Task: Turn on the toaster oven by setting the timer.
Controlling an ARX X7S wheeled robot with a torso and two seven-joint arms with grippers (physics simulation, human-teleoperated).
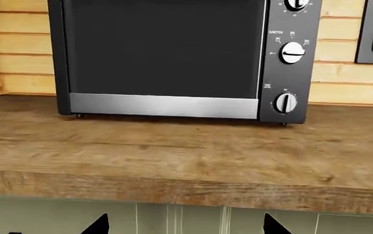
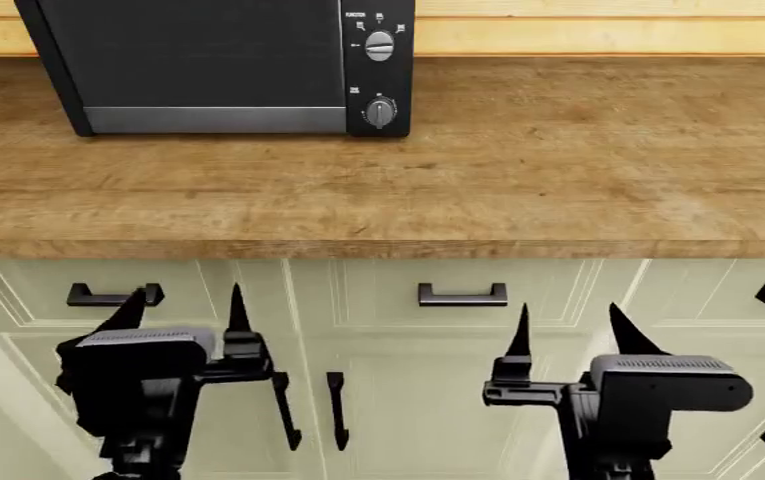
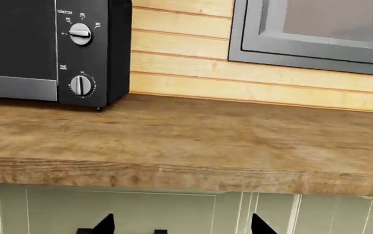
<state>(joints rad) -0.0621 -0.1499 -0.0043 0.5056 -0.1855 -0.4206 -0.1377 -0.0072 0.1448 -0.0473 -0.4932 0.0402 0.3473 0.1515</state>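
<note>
The black toaster oven (image 2: 209, 60) stands at the back left of the wooden counter; it also shows in the left wrist view (image 1: 163, 53) and the right wrist view (image 3: 17, 44). Its timer (image 2: 379, 111) is the lowest knob on the side panel, with the pointer upright, and shows as well in the left wrist view (image 1: 285, 103) and the right wrist view (image 3: 81, 85). My left gripper (image 2: 182, 305) and my right gripper (image 2: 572, 328) are both open and empty. They hang below the counter edge, in front of the cabinets, far from the oven.
The FUNCTION knob (image 2: 379, 46) sits above the timer. The wooden counter (image 2: 556, 150) has a thick front edge above cream cabinets with black handles (image 2: 462, 294). A grey-framed window (image 3: 316, 34) is in the wood-panelled wall to the oven's right.
</note>
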